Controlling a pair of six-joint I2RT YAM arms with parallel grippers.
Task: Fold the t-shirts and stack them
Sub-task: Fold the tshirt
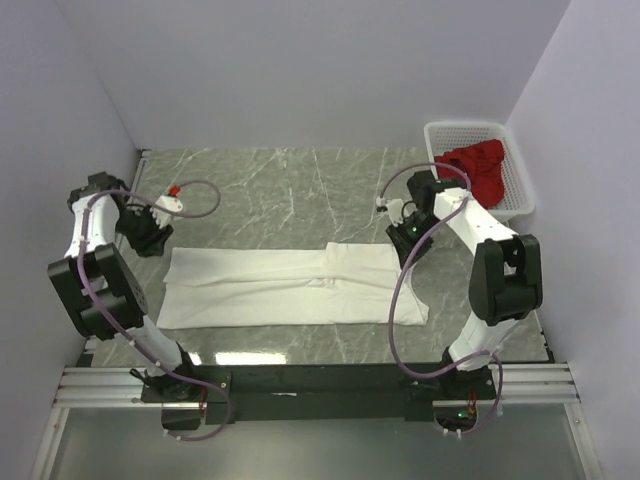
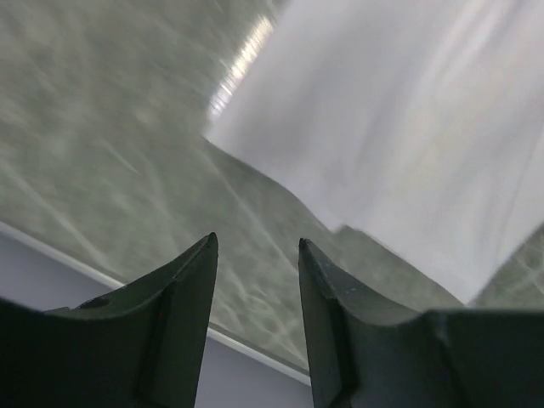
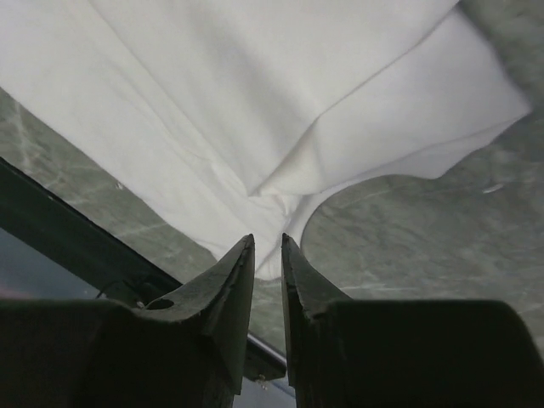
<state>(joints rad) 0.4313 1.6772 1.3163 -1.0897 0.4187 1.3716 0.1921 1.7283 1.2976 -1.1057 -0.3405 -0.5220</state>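
- Left gripper (image 2: 256, 240) fills the bottom of its wrist view, with both dark fingers (image 2: 183, 314) parted to a middling gap and nothing between them; grey marble, the table's pale edge strip and the grey beyond it show through the gap
- Past those fingertips, up and to the right, a corner of the white t-shirt (image 2: 408, 127) lies flat on the table (image 2: 110, 144), apart from the tips; this view is blurred
- Right gripper (image 3: 268, 238) shows a narrow slit between its fingers, with no cloth pinched in it; it hangs just above the shirt's near edge, where layered folds meet in a curved hem
- From above, the white t-shirt is a long folded band across the middle of the marble table, one end just beside the left gripper and the other just below the right gripper
- Its lower right corner sticks out a little further than the layer above it
- The red t-shirt (image 1: 478, 165) sits bunched inside the white slotted basket (image 1: 465, 127) at the far right corner of the table, well apart from the white one
- Both arm bases stand on the metal rail (image 1: 320, 385) along the near edge
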